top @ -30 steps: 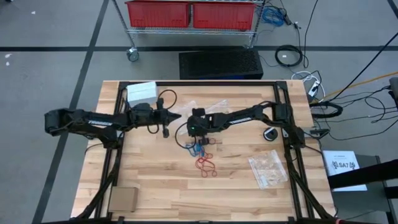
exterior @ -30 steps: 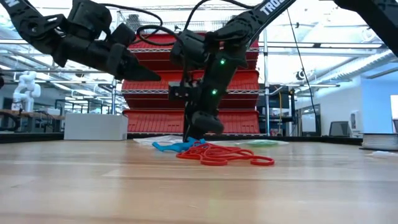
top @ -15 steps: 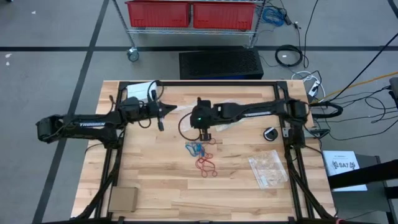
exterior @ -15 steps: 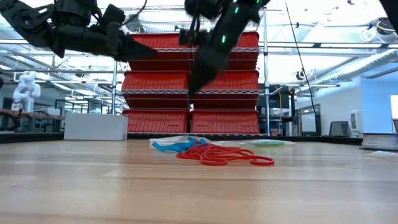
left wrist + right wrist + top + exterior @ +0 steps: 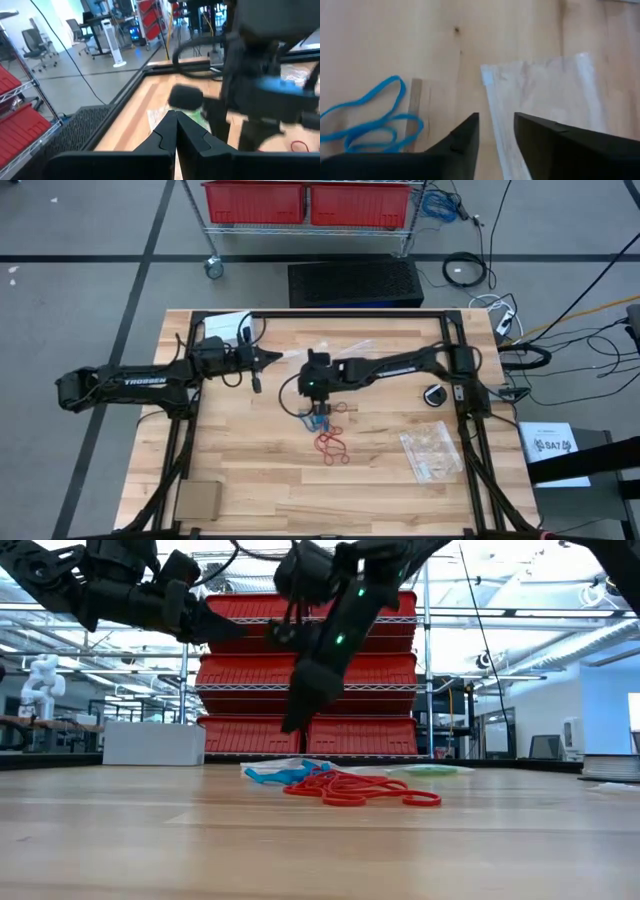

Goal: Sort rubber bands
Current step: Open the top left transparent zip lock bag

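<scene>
Two dark arms reach toward the middle of the wooden table point(image 5: 240, 470) in the high view. At the left of centre, the left gripper point(image 5: 257, 369) hangs above the boards with its fingers point(image 5: 170, 131) pressed together on nothing; a white box point(image 5: 154, 743) sits behind it near the upper left corner of the table. Just right of it, the right gripper point(image 5: 318, 408) points down over the blue rubber bands point(image 5: 317, 419), raised clear of the wood in the low view, its fingers point(image 5: 465, 137) a narrow gap apart and empty. The blue rubber bands lie just left of centre, touching the red rubber bands point(image 5: 332, 444) below them. A clear plastic bag point(image 5: 545, 95) lies beside the blue loops. Farther right, toward the lower right, lies another clear plastic bag point(image 5: 431, 453).
</scene>
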